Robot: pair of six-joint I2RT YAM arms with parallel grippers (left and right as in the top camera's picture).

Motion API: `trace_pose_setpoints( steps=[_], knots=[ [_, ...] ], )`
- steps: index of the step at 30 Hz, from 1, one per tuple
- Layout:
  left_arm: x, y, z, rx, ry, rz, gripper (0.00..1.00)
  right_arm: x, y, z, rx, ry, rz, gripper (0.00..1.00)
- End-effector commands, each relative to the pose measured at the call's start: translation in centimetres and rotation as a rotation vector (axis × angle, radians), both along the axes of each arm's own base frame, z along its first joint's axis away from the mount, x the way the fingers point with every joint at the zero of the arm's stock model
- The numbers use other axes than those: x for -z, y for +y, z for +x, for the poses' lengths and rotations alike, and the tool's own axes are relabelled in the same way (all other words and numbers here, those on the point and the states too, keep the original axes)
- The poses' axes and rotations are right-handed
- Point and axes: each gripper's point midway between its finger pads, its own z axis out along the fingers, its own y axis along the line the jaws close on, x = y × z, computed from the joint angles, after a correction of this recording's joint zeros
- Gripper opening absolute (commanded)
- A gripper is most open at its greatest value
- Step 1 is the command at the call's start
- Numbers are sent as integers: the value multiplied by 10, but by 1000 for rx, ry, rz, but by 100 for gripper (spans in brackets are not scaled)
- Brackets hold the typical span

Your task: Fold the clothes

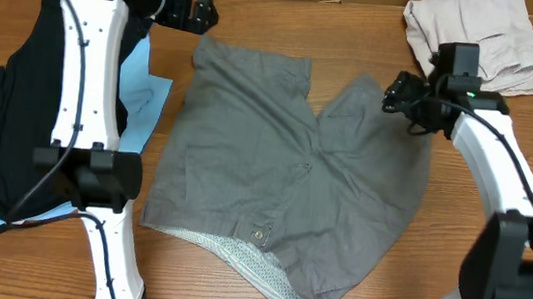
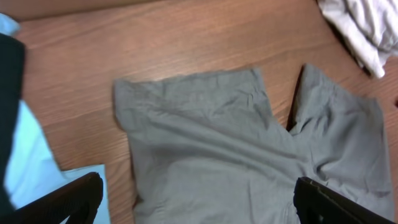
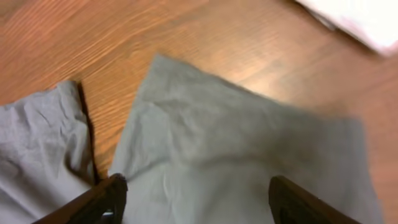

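Grey shorts (image 1: 284, 170) lie spread flat on the wooden table, waistband toward the near edge, both legs pointing to the far side. My left gripper (image 1: 196, 10) is open and empty above the far left leg (image 2: 199, 118). My right gripper (image 1: 399, 95) is open and empty above the far right leg (image 3: 242, 143). A folded beige garment (image 1: 475, 37) lies at the far right corner; it also shows in the left wrist view (image 2: 367, 28). Neither gripper touches cloth.
A pile of black cloth (image 1: 2, 136) and a light blue garment (image 1: 143, 95) lies at the left, under my left arm; the blue garment also shows in the left wrist view (image 2: 31, 168). Bare wood (image 1: 354, 31) shows between the shorts and the far edge.
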Motion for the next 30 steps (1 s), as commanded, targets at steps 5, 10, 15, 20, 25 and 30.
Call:
trace_pose_setpoints(
  steps=[5,10,15,20,25,30],
  knots=[
    [37,-4,8,21,66,14,100,27,9,36,-127,-89,-74,70],
    [39,-3,10,21,66,15,100,57,10,52,-146,-101,-87,67],
    [38,-4,10,17,66,12,99,87,23,56,-199,-76,-102,66],
    [38,-4,10,8,69,8,99,98,34,54,-207,-61,-150,66],
    [38,-4,10,8,69,8,100,102,45,55,-171,-58,-140,58],
    [38,-4,10,8,69,8,100,124,51,51,-136,-21,-127,50]
  ],
)
